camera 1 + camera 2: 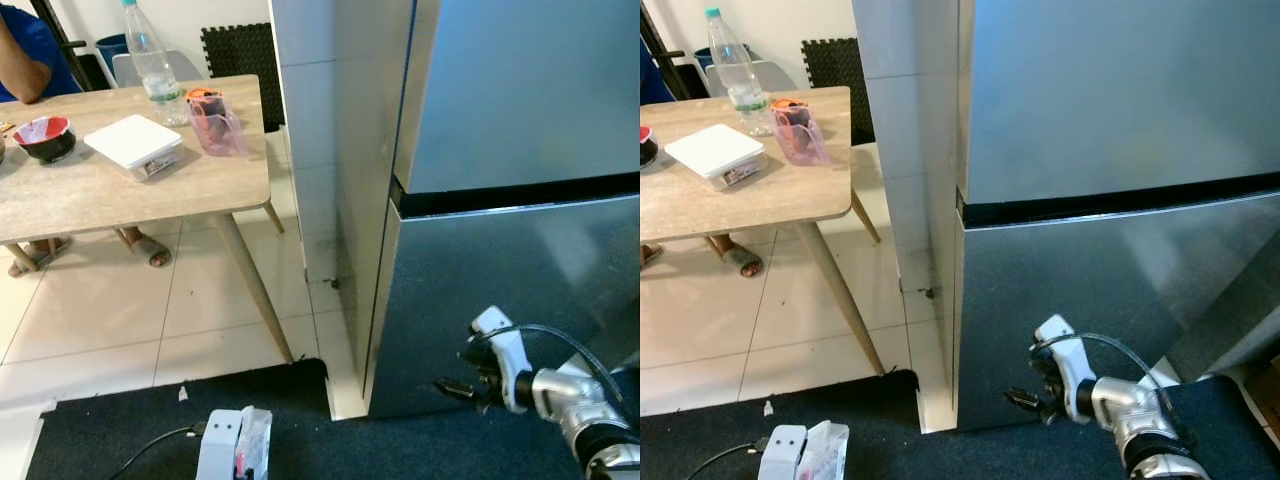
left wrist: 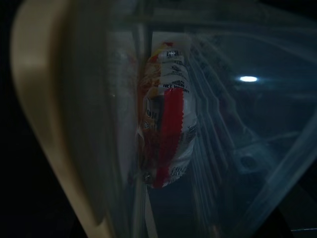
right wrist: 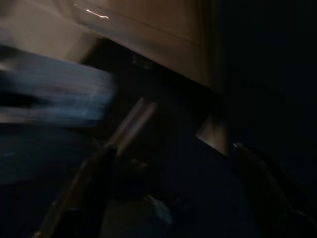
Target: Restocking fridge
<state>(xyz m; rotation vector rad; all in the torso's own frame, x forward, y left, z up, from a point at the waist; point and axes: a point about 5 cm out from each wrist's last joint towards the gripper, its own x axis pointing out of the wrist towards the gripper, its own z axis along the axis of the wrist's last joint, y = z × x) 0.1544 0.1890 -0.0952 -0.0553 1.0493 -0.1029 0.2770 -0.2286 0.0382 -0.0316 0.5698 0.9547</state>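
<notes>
The grey two-door fridge (image 1: 510, 110) stands shut in front of me, its lower door (image 1: 1090, 290) reaching down to the dark mat. My right gripper (image 1: 455, 388) hovers low at the foot of that lower door, pointing left; its fingers (image 3: 79, 198) appear spread in the dark, blurred right wrist view, so it is open. At the bottom edge of the left eye view my left gripper (image 1: 222, 445) holds a clear plastic box (image 1: 256, 440) close to the mat. A red-and-white snack packet (image 2: 166, 129) shows inside the box (image 2: 237, 148).
A tiled pillar (image 1: 310, 150) stands between the fridge and a wooden table (image 1: 130, 185) on my left. The table carries a water bottle (image 1: 148, 55), a white box (image 1: 133, 143), a pink-tinted container (image 1: 215, 122) and a red bowl (image 1: 45, 135). A person (image 1: 28, 55) sits there.
</notes>
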